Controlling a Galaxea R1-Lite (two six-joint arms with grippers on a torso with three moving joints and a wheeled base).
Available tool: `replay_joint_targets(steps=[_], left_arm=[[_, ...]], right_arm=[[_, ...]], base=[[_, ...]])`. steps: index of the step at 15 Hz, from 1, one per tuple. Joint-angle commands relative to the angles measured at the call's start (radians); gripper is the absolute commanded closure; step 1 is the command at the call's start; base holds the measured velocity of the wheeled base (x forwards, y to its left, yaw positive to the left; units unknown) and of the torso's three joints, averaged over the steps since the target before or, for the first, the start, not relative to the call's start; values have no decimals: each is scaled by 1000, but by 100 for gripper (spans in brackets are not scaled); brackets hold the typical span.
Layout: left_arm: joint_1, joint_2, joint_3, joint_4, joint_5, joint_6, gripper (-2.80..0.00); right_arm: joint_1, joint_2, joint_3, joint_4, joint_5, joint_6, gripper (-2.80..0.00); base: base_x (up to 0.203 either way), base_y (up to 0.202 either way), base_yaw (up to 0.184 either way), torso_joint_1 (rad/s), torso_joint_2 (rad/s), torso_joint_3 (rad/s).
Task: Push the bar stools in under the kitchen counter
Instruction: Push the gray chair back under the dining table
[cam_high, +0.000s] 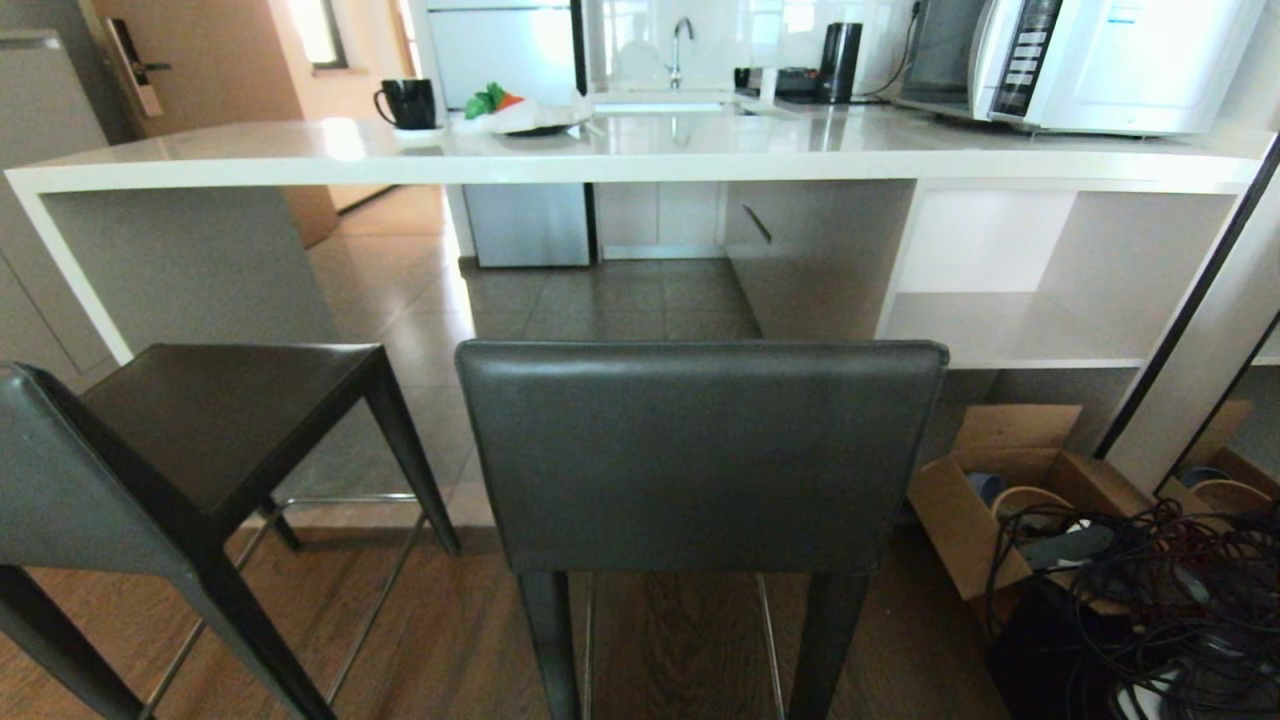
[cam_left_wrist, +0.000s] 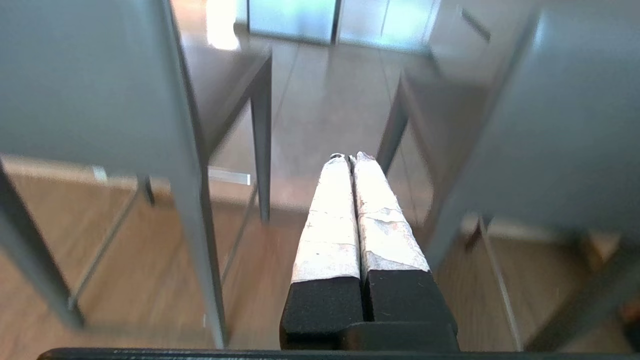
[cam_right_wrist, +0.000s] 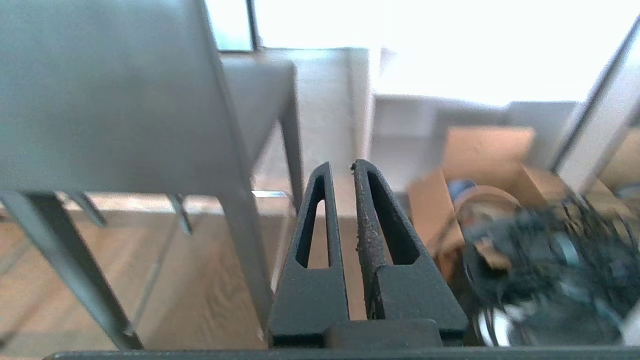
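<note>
Standing in front of the long white desk (cam_high: 640, 160) are two tall stools. No words or labels can be read anywhere. The middle stool (cam_high: 700, 450) has a dark grey leather back and thin dark legs, and its back faces the robot. The left stool (cam_high: 190, 440) is turned a bit sideways, with shiny thin foot bars. Both stools are still out from under the desk.

The left claw (cam_left_wrist: 349, 159) has white taped fingers pressed together, holding nothing, in the gap between the two stools. The right claw (cam_right_wrist: 340, 167) is black, nearly pressed together, empty, beside the middle stool and near a cardboard box (cam_high: 985, 500) and tangled cables (cam_high: 1150, 590).
</note>
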Motion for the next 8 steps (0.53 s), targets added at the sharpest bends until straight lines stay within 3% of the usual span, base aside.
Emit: replay_joint_targets(steps=[1, 3, 4, 6, 8], left_arm=[[-4, 318, -67, -160, -2, 9, 0], [-62, 501, -84, -323, 1, 25, 0], [-135, 563, -88, -385, 11, 30, 0], [-242, 707, -82, -497, 56, 34, 0], [-299, 854, -51, -659, 96, 37, 0]], right_arm=[[0, 222, -89, -54, 21, -1, 0], [3, 383, -126, -159, 47, -4, 0], [9, 451, -132, -207, 69, -6, 0], [33, 591, -132, -317, 99, -8, 0], [67, 722, -115, -460, 108, -9, 0]], base=[[0, 0, 0, 0, 0, 0], [0, 0, 0, 0, 0, 0], [0, 0, 0, 0, 0, 0], [0, 0, 0, 0, 0, 0], [0, 0, 0, 0, 0, 0]])
